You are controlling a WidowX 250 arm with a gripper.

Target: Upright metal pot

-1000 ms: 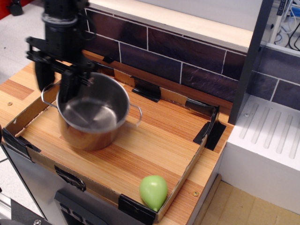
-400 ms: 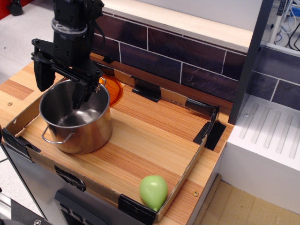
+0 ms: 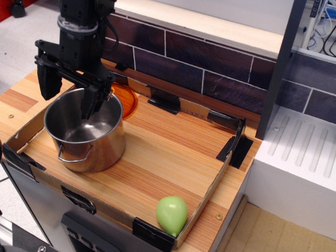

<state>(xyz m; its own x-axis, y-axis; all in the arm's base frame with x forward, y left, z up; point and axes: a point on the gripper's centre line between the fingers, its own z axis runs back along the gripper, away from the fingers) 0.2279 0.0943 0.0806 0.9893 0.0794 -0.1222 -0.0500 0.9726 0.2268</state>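
Hovering my black gripper [image 3: 70, 97], fingers spread and holding nothing, over the shiny steel cylindrical pot [image 3: 86, 132], upright at the cardboard tray's [image 3: 202, 202] left end. Risk, I judge: one finger [image 3: 89, 102] hangs inside the rim; lifting askew could tip it. Pot looks empty. Green fruit [image 3: 171, 214] sits well apart.

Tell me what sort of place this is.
Probably a mock kitchen counter in a lab: a metal pot stands on a wooden countertop edged with taped cardboard, backed by a dark tiled wall, with a robot gripper above.
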